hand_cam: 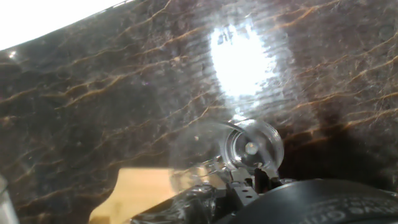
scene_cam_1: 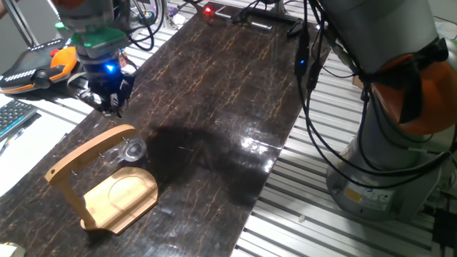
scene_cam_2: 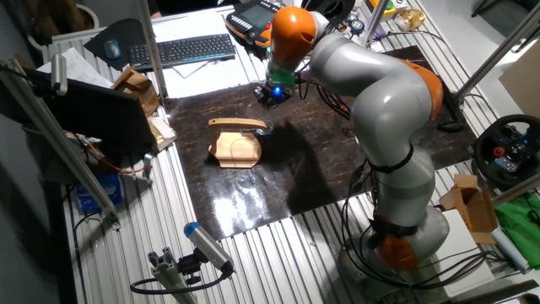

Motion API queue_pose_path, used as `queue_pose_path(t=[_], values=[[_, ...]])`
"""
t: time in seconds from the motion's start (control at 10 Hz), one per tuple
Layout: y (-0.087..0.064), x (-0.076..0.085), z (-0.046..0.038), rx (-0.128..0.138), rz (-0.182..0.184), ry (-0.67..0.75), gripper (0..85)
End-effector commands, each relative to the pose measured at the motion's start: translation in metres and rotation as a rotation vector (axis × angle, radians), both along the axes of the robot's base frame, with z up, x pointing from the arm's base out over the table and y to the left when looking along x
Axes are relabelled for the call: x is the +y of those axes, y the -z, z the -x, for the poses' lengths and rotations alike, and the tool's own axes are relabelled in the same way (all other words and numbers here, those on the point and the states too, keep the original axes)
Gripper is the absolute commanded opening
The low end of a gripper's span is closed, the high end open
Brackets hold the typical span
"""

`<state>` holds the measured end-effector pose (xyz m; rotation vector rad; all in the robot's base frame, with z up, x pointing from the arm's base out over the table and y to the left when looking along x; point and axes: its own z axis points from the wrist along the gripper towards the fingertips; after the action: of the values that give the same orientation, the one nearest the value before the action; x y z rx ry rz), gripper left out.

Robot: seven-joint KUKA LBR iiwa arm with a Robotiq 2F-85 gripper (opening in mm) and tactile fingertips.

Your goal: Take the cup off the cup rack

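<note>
The cup (scene_cam_1: 133,148) is a small clear glass tumbler at the tip of the cup rack's arched arm, just above the table. The cup rack (scene_cam_1: 107,187) is light wood, with a flat rounded base holding a circular recess. My gripper (scene_cam_1: 108,102) hangs a little above and behind the arm's tip, apart from the cup, with nothing seen in it. The hand view shows the cup (hand_cam: 251,147) end-on just beyond my fingertips (hand_cam: 244,182), with the rack's wood (hand_cam: 134,193) at lower left. The other fixed view shows the rack (scene_cam_2: 235,145) below my gripper (scene_cam_2: 272,95).
The dark marbled tabletop (scene_cam_1: 214,107) ends at a slatted metal frame (scene_cam_1: 300,207) on the right. An orange and black device (scene_cam_1: 43,68) and a keyboard (scene_cam_1: 11,114) lie to the left. Cables (scene_cam_1: 314,107) hang beside the arm's base at right.
</note>
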<state>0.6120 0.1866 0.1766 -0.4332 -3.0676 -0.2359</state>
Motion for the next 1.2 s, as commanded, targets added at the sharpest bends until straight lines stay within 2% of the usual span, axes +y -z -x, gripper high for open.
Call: queue_pose_path(t=[0.0, 0.1, 0.2, 0.3, 0.5, 0.9, 1.1], values=[[-0.004, -0.001, 0.0027, 0.009, -0.005, -0.020, 13.0], [-0.009, -0.004, 0.0059, 0.015, 0.001, -0.058, 5.7], [-0.014, -0.009, 0.0095, 0.025, -0.008, -0.090, 2.0], [-0.018, -0.011, 0.0129, 0.021, 0.002, -0.110, 2.0], [-0.025, -0.019, 0.0211, -0.001, 0.071, -0.182, 2.0], [-0.026, -0.043, 0.0347, -0.055, 0.132, -0.300, 2.0], [-0.025, -0.052, 0.0416, -0.063, 0.160, -0.374, 2.0]])
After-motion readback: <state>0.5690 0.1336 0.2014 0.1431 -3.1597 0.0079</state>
